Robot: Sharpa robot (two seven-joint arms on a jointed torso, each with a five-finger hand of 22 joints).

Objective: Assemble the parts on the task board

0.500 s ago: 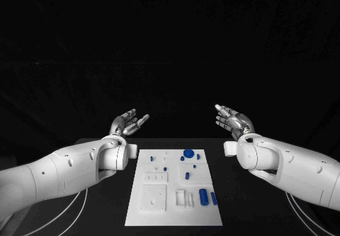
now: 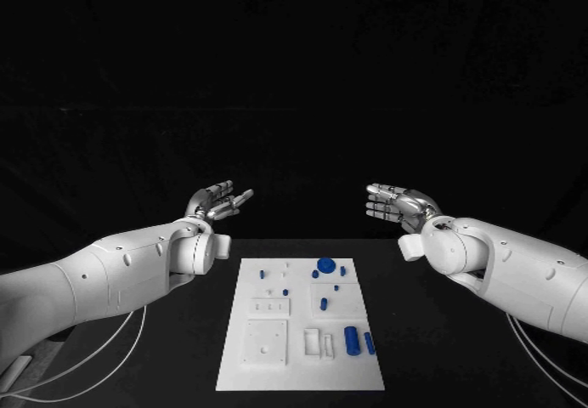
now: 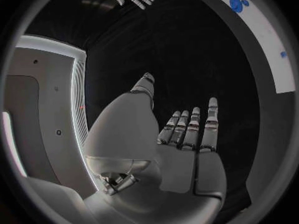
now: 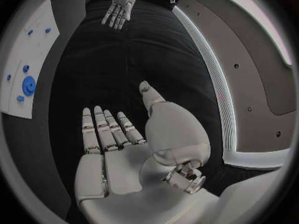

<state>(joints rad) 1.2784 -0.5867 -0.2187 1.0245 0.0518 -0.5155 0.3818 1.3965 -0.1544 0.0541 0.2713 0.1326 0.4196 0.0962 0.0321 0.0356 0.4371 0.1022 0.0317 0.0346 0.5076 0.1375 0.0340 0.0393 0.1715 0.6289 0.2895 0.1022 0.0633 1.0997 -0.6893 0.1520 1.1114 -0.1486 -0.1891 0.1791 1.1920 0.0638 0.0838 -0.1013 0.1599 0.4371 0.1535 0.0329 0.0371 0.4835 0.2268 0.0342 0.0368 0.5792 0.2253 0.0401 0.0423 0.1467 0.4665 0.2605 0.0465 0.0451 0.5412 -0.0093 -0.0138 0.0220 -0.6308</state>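
Both hands are raised above the far end of the black table (image 2: pixel 183 340), well clear of the task board (image 2: pixel 300 374) and holding nothing. The left hand (image 2: pixel 218 204) is lifted beyond the board's far left corner with its fingers (image 3: pixel 187 129) stretched out and spread a little apart, palm turned inward toward the other hand; the left wrist view shows the palm bare and the fingers straight. The right hand (image 2: pixel 394 204) is lifted beyond the board's far right corner, likewise empty, its fingers (image 4: pixel 102 127) extended side by side with small gaps between them and the thumb standing off to one side. The two hands face each other across the gap above the table, well apart from one another. The task board lies flat in the middle of the table, nearer the robot than the hands, its long side running away from the robot. On it lie the blue parts: a round disc (image 2: pixel 326 263) near the far edge with smaller pieces just beside it, a few small pieces around the board's middle, and two long cylinders (image 2: pixel 352 339) lying side by side near the right of the near end. White raised fixtures (image 2: pixel 265 342) occupy the left and near part of the board
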